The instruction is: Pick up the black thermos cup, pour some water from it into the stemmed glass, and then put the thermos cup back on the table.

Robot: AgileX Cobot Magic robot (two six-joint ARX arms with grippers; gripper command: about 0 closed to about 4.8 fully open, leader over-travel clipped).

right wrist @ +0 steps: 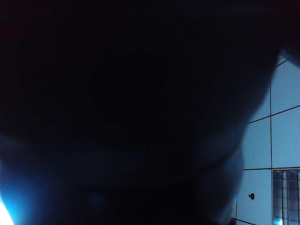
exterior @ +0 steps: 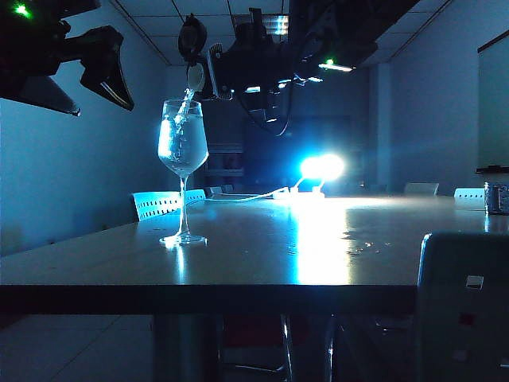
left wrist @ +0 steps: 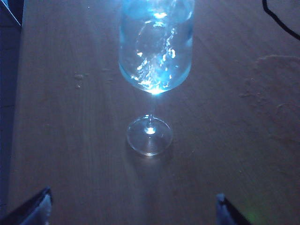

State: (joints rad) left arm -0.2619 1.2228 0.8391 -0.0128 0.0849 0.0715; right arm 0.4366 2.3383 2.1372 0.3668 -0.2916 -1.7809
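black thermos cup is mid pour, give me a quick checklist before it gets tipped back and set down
1. Stream from the tilted black thermos cup lands inside the clear stemmed wine glass: ok.
2. Glass upright, foot flat on the glossy brown table: ok.
3. Water level below the rim: ok, bowl partly full.
4. Right gripper's hold on the cup: ok, cup held up in the gripper mid-pour.
5. Left gripper open and apart from the glass: ok.
6. Dry set-down spot: not ok, droplets lie right of the glass.
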